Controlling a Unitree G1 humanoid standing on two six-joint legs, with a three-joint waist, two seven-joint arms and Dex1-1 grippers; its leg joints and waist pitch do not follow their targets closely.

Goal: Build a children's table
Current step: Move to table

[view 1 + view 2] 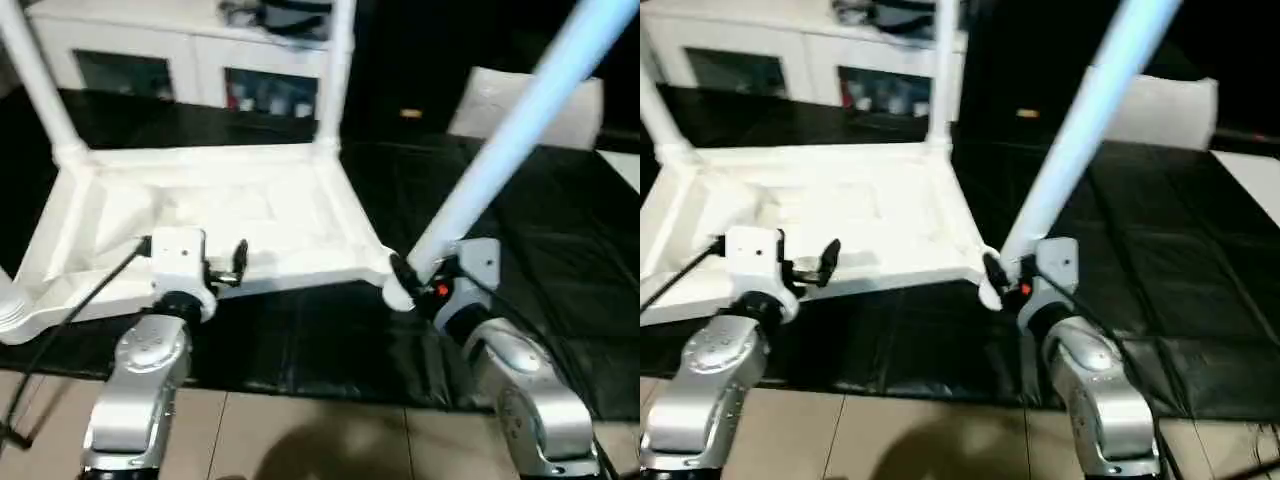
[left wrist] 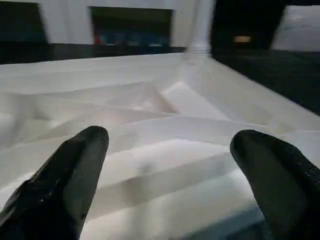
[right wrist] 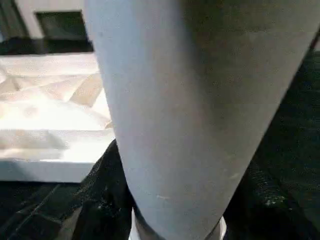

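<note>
On the black mat (image 1: 560,260), the tabletop (image 1: 210,215) lay upside down with its ribbed underside turned upward, presumably so that the corner sockets were exposed for the legs. Two legs (image 1: 335,70) were seen already standing upright in the far corners, and what looked like the foot of a third (image 1: 10,310) was glimpsed at the near left corner. A fourth leg (image 1: 520,125) was held by the right gripper (image 1: 420,280), whose jaws were clamped around its thick lower end; the leg was tilted up and away to the right, its base brought just beside the near right corner socket (image 1: 392,285), apparently so that it could be guided in, though whether it had entered could not be told. The left gripper (image 1: 235,262) was held over the near edge of the tabletop with its jaws wide apart and nothing between them, probably placed there to steady the piece if it slid. A white pillow-like block (image 1: 525,100) lay well apart at the far side. No brand, label or legible writing could be made out on any part.
</note>
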